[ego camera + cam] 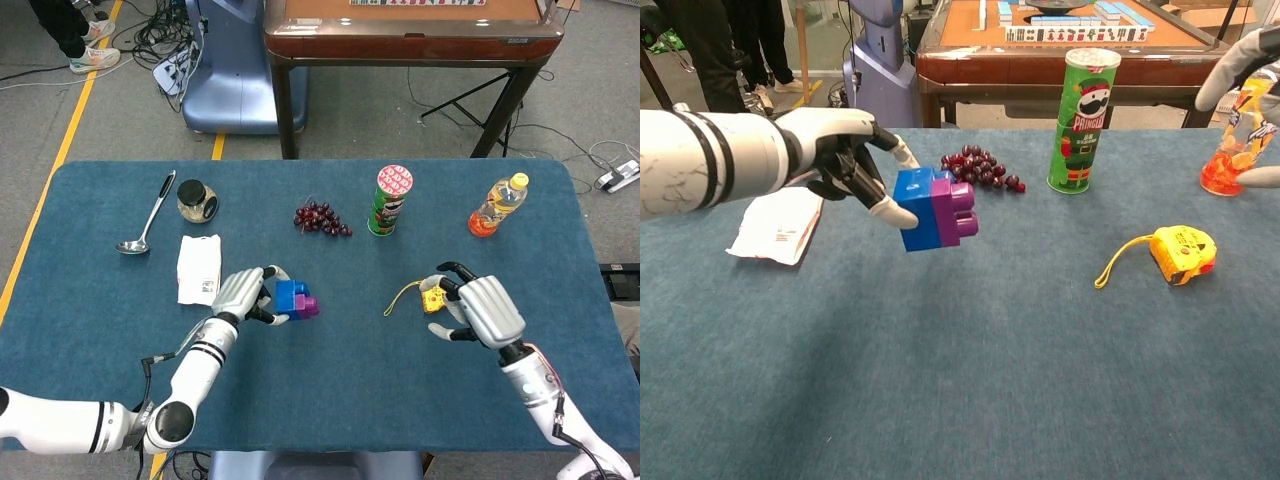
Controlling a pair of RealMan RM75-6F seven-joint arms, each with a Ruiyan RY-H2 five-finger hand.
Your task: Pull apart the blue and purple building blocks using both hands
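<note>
My left hand (243,294) (840,150) holds the joined blocks in the air above the table, gripping the blue block (290,298) (914,209). The purple block (309,306) (953,208) is still stuck to the blue one's right side and points toward the table's middle. My right hand (484,309) hovers open, fingers spread, over the right part of the table, just right of the yellow tape measure. In the chest view only the fingertips (1238,62) of that hand show at the top right edge. It touches nothing.
A yellow tape measure (432,296) (1181,251) lies between the hands. Behind stand a Pringles can (390,200) (1083,119) and an orange drink bottle (497,206) (1237,135); grapes (321,218) (982,167) lie mid-table. A white packet (199,269), a jar (196,200) and a ladle (146,219) sit at the left.
</note>
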